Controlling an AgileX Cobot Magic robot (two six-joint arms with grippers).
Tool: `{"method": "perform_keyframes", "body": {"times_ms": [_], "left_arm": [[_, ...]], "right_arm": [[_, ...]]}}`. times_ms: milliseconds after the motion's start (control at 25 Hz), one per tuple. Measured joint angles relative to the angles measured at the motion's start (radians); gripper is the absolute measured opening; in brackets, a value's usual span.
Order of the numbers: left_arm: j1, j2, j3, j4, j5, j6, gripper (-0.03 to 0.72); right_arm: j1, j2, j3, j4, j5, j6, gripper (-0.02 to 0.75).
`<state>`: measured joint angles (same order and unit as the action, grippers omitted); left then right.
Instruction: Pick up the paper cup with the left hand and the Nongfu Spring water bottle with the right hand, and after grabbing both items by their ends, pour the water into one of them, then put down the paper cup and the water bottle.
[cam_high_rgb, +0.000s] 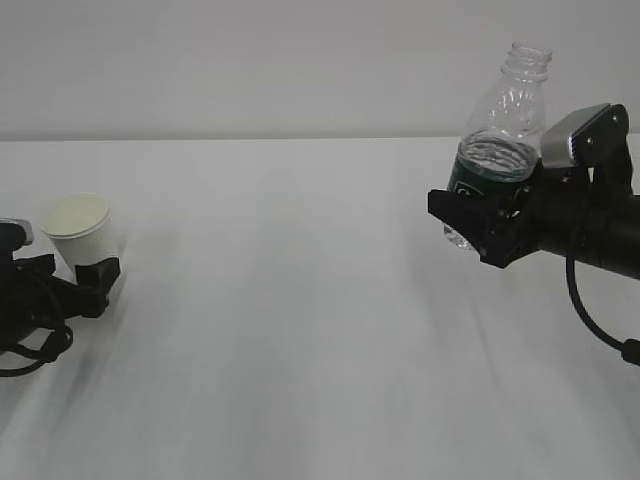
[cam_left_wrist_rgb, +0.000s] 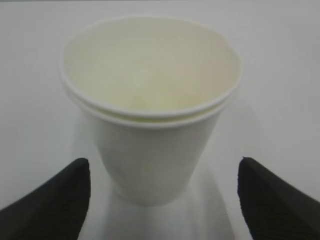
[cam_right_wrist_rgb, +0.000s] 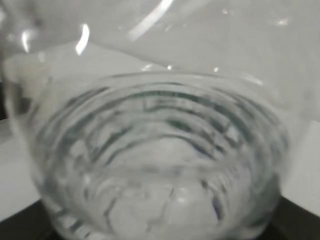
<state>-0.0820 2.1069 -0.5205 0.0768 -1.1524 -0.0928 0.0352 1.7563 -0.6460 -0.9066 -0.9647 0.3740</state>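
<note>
Left hand (cam_high_rgb: 100, 275): It sits low at the far left of the table (cam_high_rgb: 300, 330). Its two black fingers (cam_left_wrist_rgb: 50, 200) are spread wide, one on each side of the cup. In the left wrist view there is a clear gap on both sides, so they are not touching it.

Paper cup (cam_high_rgb: 80, 228): It stands upright on the table at the far left, between the left hand's fingers. It looks empty, though the inside is pale and hard to read. It looks like two cups, one inside the other.

How the cup will handle: It is very light and soft. A hard squeeze would crush it. Taking hold low down, near the base, looks best, because the base is stiffer than the rim.

Water bottle (cam_high_rgb: 500, 130): It is up in the air on the right, well apart from the cup. It has no cap and leans a little.

Right hand (cam_high_rgb: 490, 225): Its fingers are pinching the bottle at the bottom end.

Water (cam_right_wrist_rgb: 160, 200): The bottle is about half full.

How the bottle will handle: The plastic is thin, smooth and slippery. It can dent or slide, and water can spill from the open top.
</note>
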Motion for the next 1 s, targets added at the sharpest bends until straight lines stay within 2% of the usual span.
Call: {"method": "perform_keyframes", "body": {"times_ms": [1000], "left_arm": [[0.000,0.036,-0.128,-0.027,0.000,0.002,0.666]], "right_arm": [[0.000,0.000,0.000,-0.007,0.000,0.001,0.492]]}}
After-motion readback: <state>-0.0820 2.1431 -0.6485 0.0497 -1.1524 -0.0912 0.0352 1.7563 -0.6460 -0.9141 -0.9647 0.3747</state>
